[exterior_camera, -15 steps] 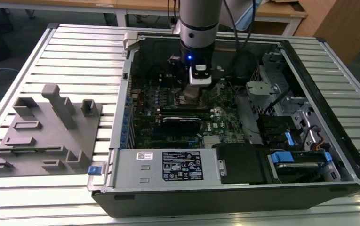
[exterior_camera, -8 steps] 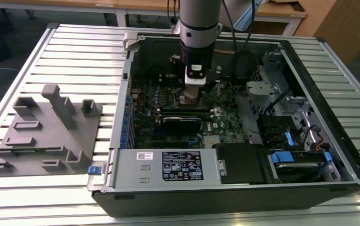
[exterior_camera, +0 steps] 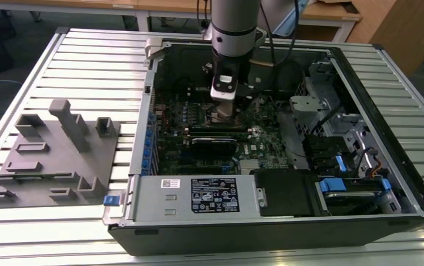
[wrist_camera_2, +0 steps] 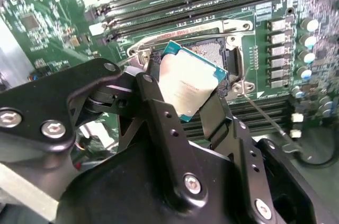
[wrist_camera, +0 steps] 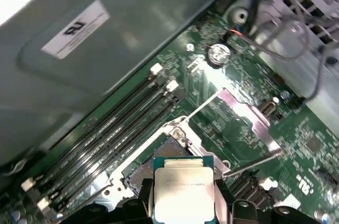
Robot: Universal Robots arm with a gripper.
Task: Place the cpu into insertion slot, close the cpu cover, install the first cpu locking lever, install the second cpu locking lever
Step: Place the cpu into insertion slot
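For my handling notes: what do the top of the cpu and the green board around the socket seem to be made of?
The cpu, held in the claw: top looks like dull silvery-tan metal, with a soft sheen; its thin teal rim is probably laminate. The green board: likely coated fibreglass laminate, glossy where light strikes, with bright metal solder points.

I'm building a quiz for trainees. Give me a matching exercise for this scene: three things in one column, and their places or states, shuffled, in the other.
1. cpu
2. insertion slot
3. grey fixture plate

A. lies on the slatted table, at the exterior view's left of the computer case
B. gripped in the pincer
C. uncovered, set in the green board

Pairs: 1-B, 2-C, 3-A.
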